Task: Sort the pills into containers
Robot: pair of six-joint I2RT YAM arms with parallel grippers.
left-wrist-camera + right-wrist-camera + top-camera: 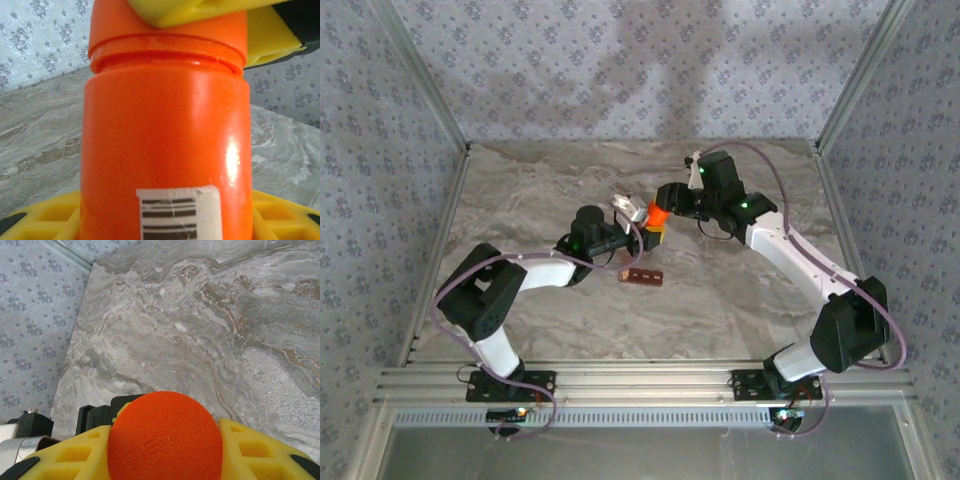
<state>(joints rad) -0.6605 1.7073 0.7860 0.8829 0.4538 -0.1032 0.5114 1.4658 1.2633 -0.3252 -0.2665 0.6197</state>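
A bright orange pill bottle point(657, 216) is held upright above the middle of the table. My left gripper point(651, 234) is shut on its body; its yellow fingers point(52, 220) flank the bottle point(165, 130) just beside the barcode label point(178, 212). My right gripper point(665, 205) is shut on the bottle's cap point(165, 437), yellow fingers point(252, 450) pressed to both sides. The same right fingers point(200, 11) show over the cap in the left wrist view. The containers point(641, 276), a dark red-brown strip, lie on the table just in front of the bottle. The pills are out of view.
The marble tabletop point(550, 190) is bounded by patterned walls on the left, back and right, with a metal rail point(640, 380) along the near edge. Both arms arch inward and meet at the bottle.
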